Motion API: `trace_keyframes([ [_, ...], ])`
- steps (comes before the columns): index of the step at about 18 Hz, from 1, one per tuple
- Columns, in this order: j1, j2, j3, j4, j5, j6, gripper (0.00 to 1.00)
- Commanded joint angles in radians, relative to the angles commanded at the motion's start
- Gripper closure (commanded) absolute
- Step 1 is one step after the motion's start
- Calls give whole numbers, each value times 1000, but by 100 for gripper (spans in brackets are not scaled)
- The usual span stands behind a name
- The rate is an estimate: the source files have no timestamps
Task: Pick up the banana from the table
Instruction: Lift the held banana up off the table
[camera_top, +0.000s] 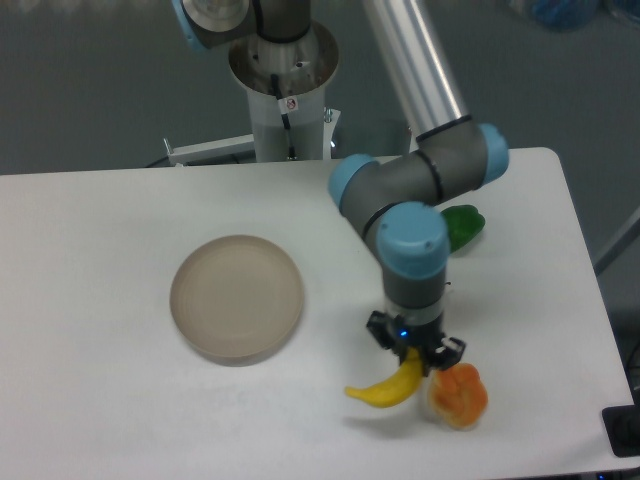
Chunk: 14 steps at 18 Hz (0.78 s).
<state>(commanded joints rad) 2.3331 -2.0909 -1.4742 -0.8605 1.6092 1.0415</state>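
Observation:
The bright yellow banana (388, 385) hangs tilted from my gripper (413, 354), which is shut on its upper right end. Its lower tip points left, and a faint shadow lies on the white table (120, 400) under it, so it looks lifted slightly off the surface. The gripper points straight down near the table's front right, just left of the orange fruit.
A lumpy orange fruit (459, 393) sits right beside the banana. A round beige plate (236, 296) lies at centre left. A green pepper (462, 226) shows behind the arm's elbow. The robot base (285, 90) stands at the back edge.

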Motion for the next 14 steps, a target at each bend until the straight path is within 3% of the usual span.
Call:
trace_keyframes([
  [8, 35, 28, 77, -35, -35, 100, 67],
  [14, 35, 26, 86, -37, -35, 112, 67],
])
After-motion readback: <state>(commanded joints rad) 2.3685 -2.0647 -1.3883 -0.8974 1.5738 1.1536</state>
